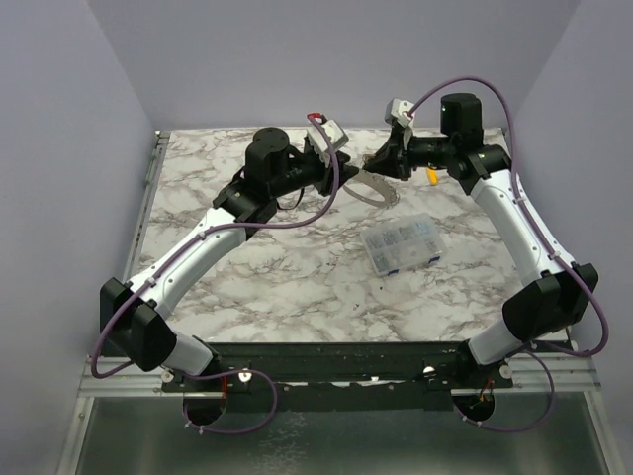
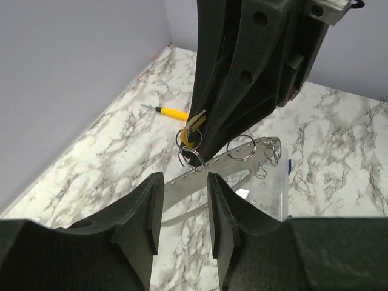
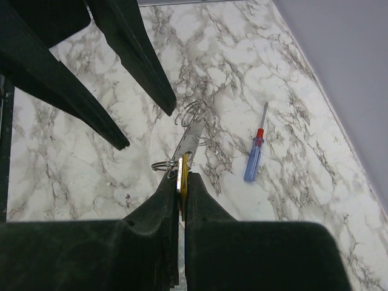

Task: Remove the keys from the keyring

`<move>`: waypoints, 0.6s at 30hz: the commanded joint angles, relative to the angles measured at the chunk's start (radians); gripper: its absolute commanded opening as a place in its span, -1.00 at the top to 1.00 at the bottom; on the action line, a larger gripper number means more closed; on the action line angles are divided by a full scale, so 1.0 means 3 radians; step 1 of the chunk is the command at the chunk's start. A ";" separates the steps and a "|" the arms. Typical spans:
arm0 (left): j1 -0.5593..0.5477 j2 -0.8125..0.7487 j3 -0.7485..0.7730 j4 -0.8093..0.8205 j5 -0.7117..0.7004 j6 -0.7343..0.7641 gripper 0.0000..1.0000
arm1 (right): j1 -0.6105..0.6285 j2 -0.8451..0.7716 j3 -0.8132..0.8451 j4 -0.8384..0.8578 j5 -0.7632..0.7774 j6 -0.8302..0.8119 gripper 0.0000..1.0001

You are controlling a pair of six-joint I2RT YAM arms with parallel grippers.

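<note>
Two grippers met over the far middle of the marble table (image 1: 277, 267), with the keyring (image 2: 237, 159) between them. In the left wrist view the keyring was a flat grey band pierced with a row of small holes. It ran on a slant from the space between the left fingers (image 2: 145, 212) up to the right, and several small wire rings (image 2: 241, 147) were hooked through it.

The left gripper (image 2: 185, 182) had its fingers spread, one on each side of the band's near end. Whether either pad touched the metal could not be told.

The right gripper (image 3: 180, 182) came in from the opposite side with its fingers pressed together, pinching a yellow key (image 2: 195, 123) at their tips. The key hung from one of the wire rings at the band's near end. In the right wrist view the key showed as a thin yellow sliver in the narrow slit between the two black fingers.

A yellow-handled screwdriver (image 2: 171, 113) lay on the table beyond the keyring, near the wall. A blue-and-red screwdriver (image 3: 253, 159) lay well apart to the side. A clear compartment box (image 1: 401, 242) sat on the table nearer the arm bases than the keyring.
</note>
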 commanded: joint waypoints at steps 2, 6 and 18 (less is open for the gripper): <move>0.0002 0.0151 0.0176 -0.0216 -0.0148 -0.0316 0.20 | 0.0106 -0.0014 -0.0082 0.0271 0.0278 0.0376 0.99; 0.0001 0.0238 0.0236 -0.0214 -0.0190 -0.0357 0.20 | 0.0137 -0.0066 -0.0168 0.0341 0.0269 0.0377 0.99; -0.0001 0.0332 0.0215 -0.0257 -0.0299 -0.0163 0.48 | 0.0160 -0.0127 -0.0202 0.0286 0.0203 0.0267 0.99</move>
